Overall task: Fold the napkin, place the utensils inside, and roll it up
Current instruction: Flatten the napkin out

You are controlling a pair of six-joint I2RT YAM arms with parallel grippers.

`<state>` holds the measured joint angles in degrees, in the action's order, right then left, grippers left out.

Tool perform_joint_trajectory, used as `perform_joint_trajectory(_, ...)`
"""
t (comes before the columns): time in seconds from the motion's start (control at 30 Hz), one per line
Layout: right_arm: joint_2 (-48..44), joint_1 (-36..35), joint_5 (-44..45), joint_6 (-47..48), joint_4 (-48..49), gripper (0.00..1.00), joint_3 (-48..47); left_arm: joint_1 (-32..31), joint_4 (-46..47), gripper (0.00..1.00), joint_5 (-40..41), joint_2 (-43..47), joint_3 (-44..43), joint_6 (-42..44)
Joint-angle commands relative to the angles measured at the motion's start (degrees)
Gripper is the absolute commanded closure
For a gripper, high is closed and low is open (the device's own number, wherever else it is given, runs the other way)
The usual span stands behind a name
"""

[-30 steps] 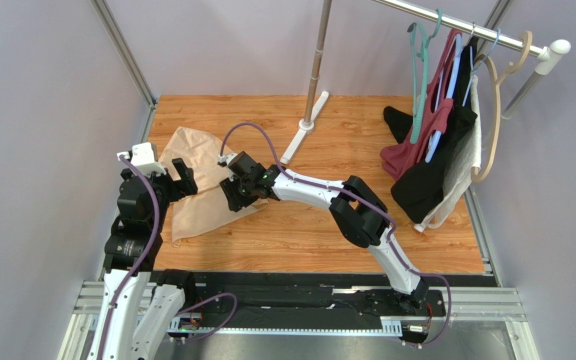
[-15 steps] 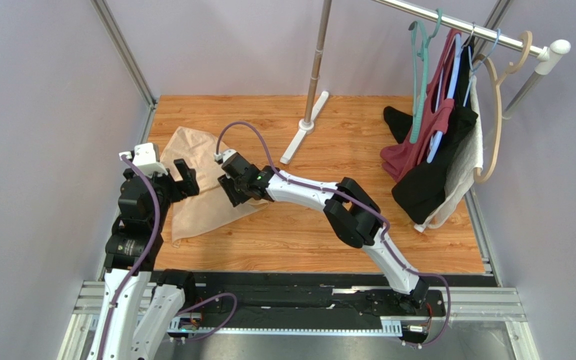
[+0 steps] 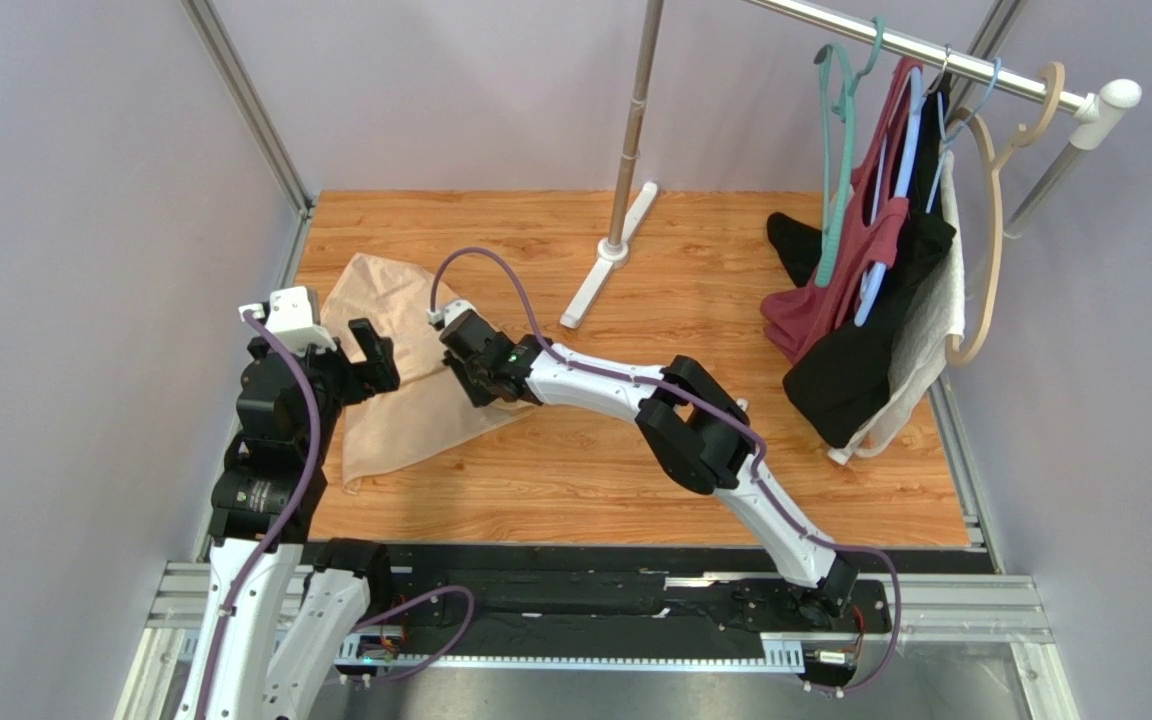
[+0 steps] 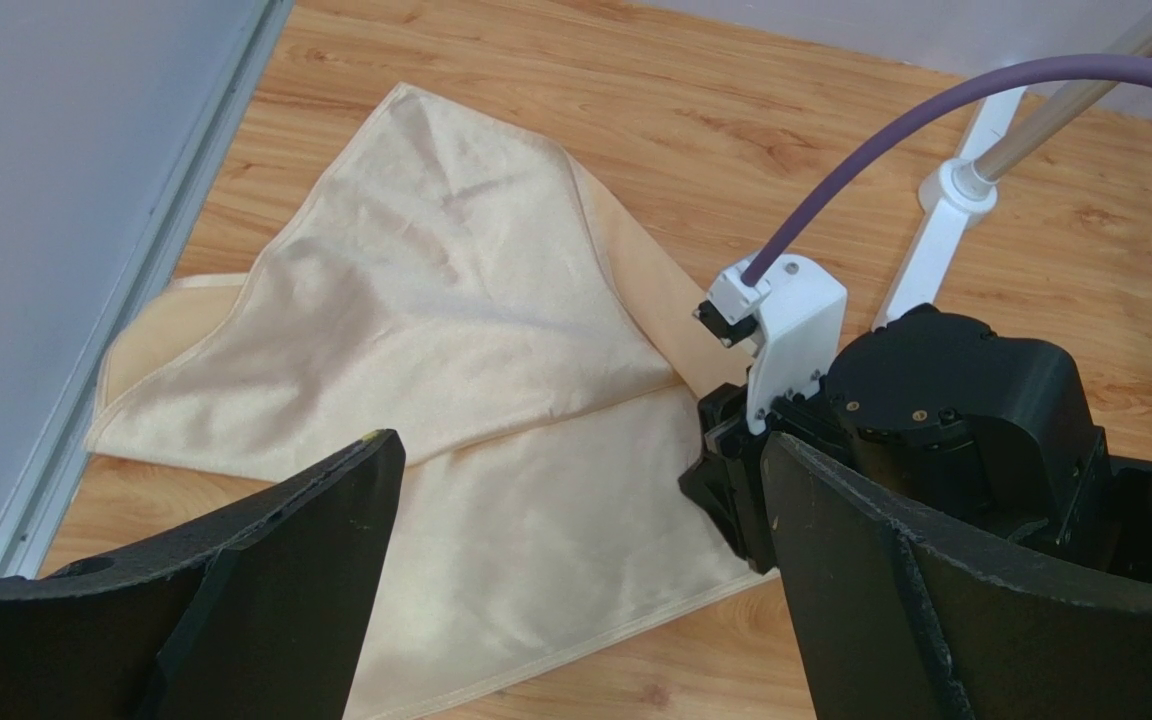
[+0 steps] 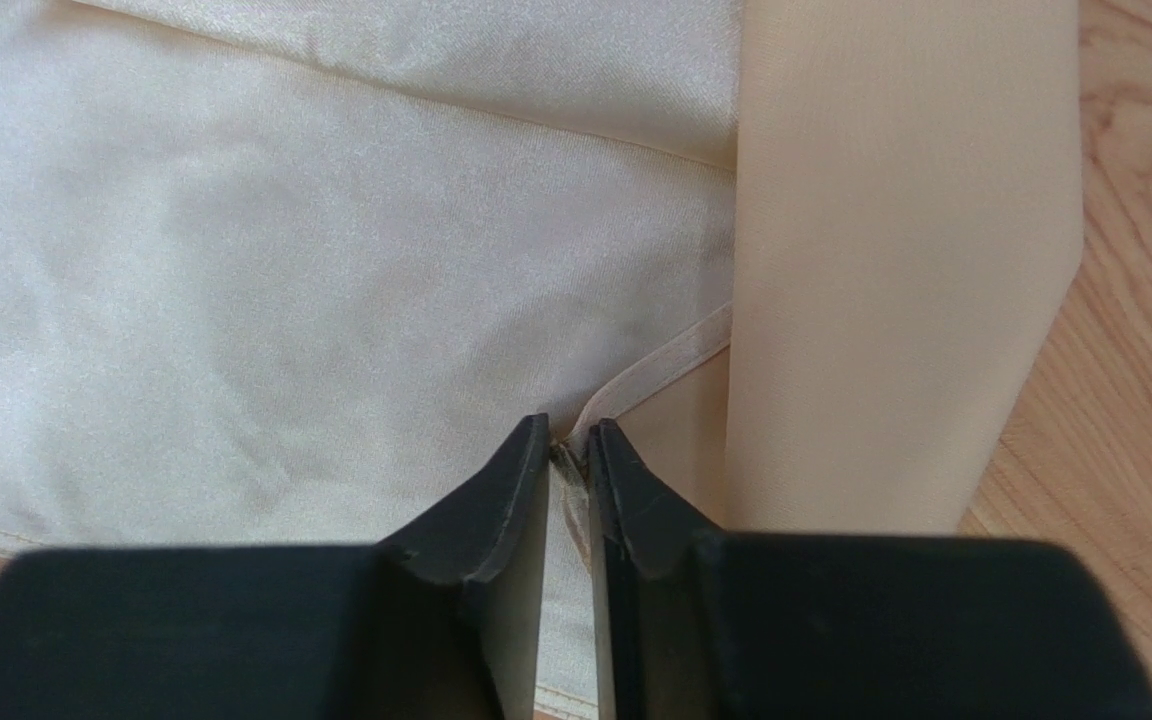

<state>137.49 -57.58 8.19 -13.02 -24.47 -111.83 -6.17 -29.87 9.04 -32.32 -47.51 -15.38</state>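
One napkin (image 3: 394,308), rumpled | right gripper (image 5: 569,468) pinching its hem | left gripper (image 4: 575,465) spread wide above cloth | advice: lift hem low, pull flat before folding.

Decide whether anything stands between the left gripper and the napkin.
Nothing visible does. The left gripper hangs open over the bare napkin; the right gripper pinches the napkin's hem off to one side.

Wood-grain table (image 3: 612,480) is carrying the napkin (image 3: 405,408), which is lying rumpled at far left, one layer folding over another, close to the left edge. White foot (image 3: 593,285) of the metal pole (image 3: 632,135) is sitting at far centre. Hanging garments (image 3: 838,375) are drooping onto the right side.
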Motion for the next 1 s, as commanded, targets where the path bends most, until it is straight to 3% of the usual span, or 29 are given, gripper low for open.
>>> perform_joint_trajectory(0.0, -2.2, -0.3, 0.0, -0.9, -0.1, 0.89, 1.2, 0.4, 2.1, 0.02, -0.5, 0.4, 0.0, -0.8)
perform_joint_trajectory(0.07, -3.3, -0.2, -0.8, -1.7, -0.4, 0.90, 1.2, 0.4, 2.1, 0.02, -0.5, 0.5, 0.0, -0.8)
perform_joint_trajectory(0.1, -3.8, -0.2, -2.1, -2.0, -0.5, 0.98, 1.1, 0.4, 2.1, 0.02, -0.5, 0.6, 0.0, -0.8)
perform_joint_trajectory(0.13, -5.4, -0.2, -2.8, -2.4, -0.7, 1.00, 1.1, 0.4, 2.0, 0.02, -0.4, 0.5, 0.0, -0.8)
perform_joint_trajectory(0.3, -11.8, 0.6, -6.8, -6.1, -0.1, 1.00, 3.1, 0.3, 1.9, 0.03, -0.2, 0.4, 0.0, -0.7)
perform_joint_trajectory(0.57, -22.2, 7.2, -4.1, -9.0, 2.6, 1.00, 14.3, -0.6, 1.7, 0.07, -1.7, -1.9, -0.2, 0.4)
perform_joint_trajectory(0.87, -24.3, 14.9, 0.7, -11.2, 2.6, 1.00, 24.1, -0.6, 0.1, 0.07, -10.1, -20.1, -6.7, 0.0)
perform_joint_trajectory(0.93, -24.5, 15.2, 2.4, -10.9, 2.2, 0.95, 24.6, -0.6, 0.0, 0.07, -10.2, -23.7, -7.9, 0.1)
perform_joint_trajectory(0.97, -25.1, 15.0, 2.5, -9.6, 2.0, 0.79, 25.0, -0.5, 0.0, 0.07, -9.3, -24.5, -8.9, 0.9)
